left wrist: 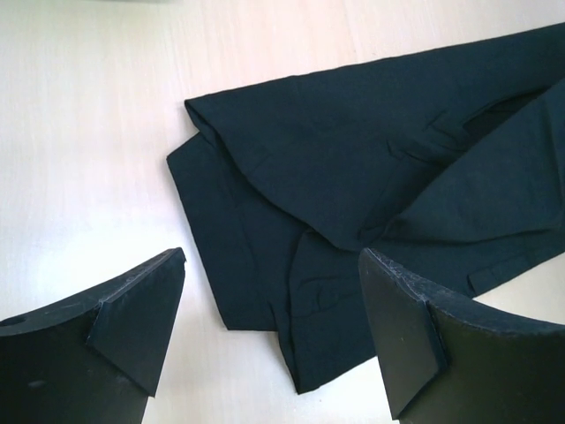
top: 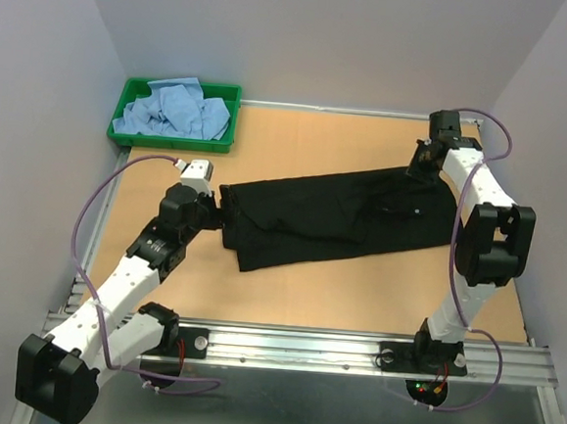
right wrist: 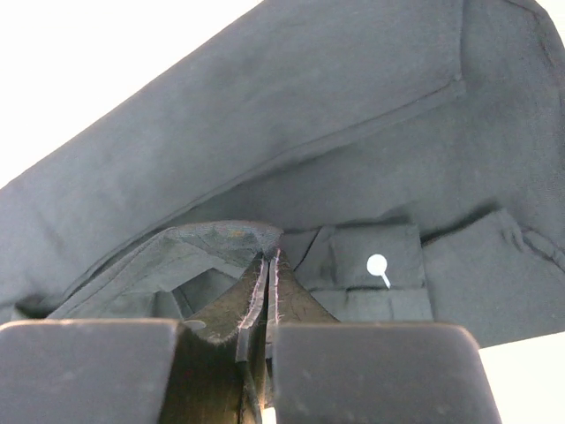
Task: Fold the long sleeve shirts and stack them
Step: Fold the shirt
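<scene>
The plain black cloth long sleeve shirt lies stretched across the middle of the light brown wooden table, as a long band running from the left arm up to the right arm. Its left end is doubled into loose, uneven layers.

Your left gripper sits at that left end with its jaws spread wide and nothing between them. In the left wrist view the left gripper hangs above the cloth. The folded corner of the shirt lies below the gap between the two black fingertips, reaching toward the right-hand one, and neither tip touches it.

Your right gripper is at the shirt's far right corner. In the right wrist view the right gripper has its jaws pressed together. A pale-edged fold of the shirt curls over the tips, so they seem to pinch a thin edge of cloth, though the close, dim view leaves that grip less than certain. A small pale round button shows just right of the tips.

At the far left corner of the table, close behind your left gripper, crumpled light blue shirts fill the green plastic tray.
</scene>
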